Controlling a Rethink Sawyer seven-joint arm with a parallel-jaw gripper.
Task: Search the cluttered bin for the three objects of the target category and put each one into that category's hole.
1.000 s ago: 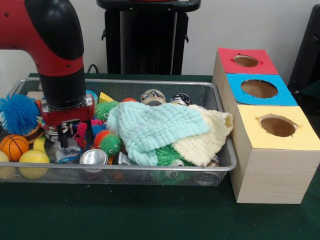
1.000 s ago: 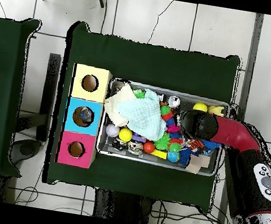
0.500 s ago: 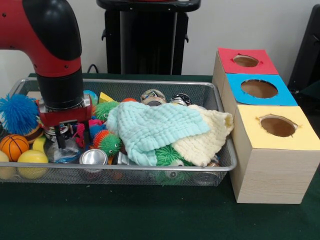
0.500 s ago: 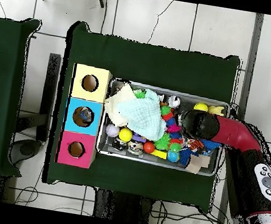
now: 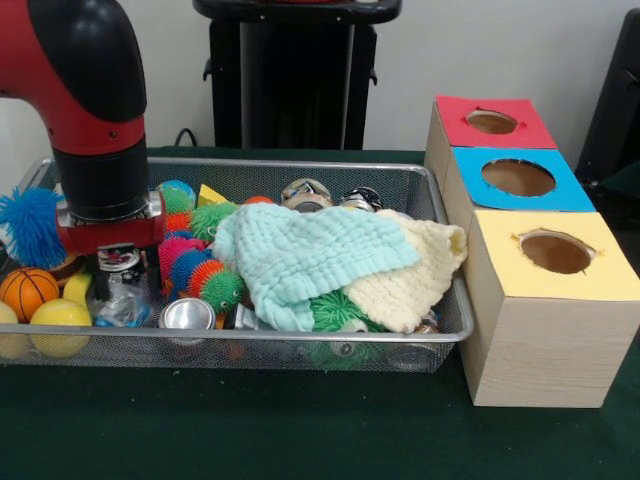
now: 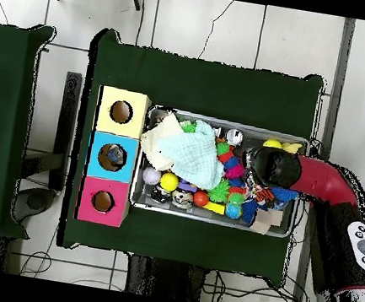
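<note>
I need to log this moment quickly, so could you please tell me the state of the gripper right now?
Gripper: down among the clutter at one end of the wire mesh bin; it is wide open.

You get a close, low front camera facing the mesh bin (image 5: 440, 335) and boxes (image 5: 545, 300); your high overhead looks straight down. Both share bin (image 6: 214, 217), boxes (image 6: 115, 157), worktop (image 6: 205, 85).

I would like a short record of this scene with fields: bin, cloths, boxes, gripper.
bin: wire mesh bin, crowded with balls, spiky toys and cans
cloths: mint cloth lying over cream cloth, at the bin's end beside the boxes
boxes: yellow box, blue box, red box, each with a round hole on top
gripper: gripper low in the bin near the orange basketball; wide open
</note>
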